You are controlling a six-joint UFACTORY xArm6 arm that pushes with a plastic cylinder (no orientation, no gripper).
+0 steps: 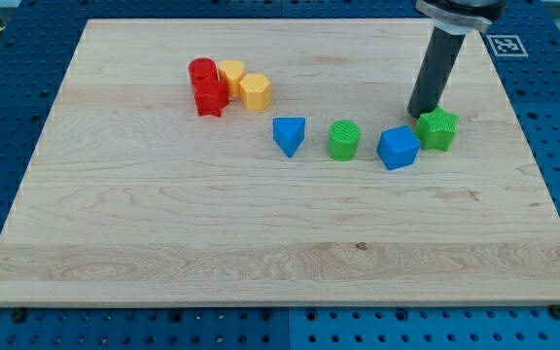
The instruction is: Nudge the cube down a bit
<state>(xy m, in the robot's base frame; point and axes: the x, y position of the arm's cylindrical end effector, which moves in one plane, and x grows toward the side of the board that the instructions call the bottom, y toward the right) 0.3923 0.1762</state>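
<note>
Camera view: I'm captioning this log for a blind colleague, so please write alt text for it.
My tip rests on a wooden board just above a blue cube and beside a green star block. Left of the cube sit a green cylinder and blue triangular block; farther up-left cluster two red and two yellow blocks.

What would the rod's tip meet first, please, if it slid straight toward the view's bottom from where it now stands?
Probably the green star block: my tip sits beside it, just above the blue cube. Depth is unclear, so it may clip the cube's right edge.

red cylinder (201, 70) + red star (210, 97) touching yellow blocks (245, 84); blue triangle (289, 134), green cylinder (343, 140), green star (438, 128) on wooden board (163, 243).
</note>
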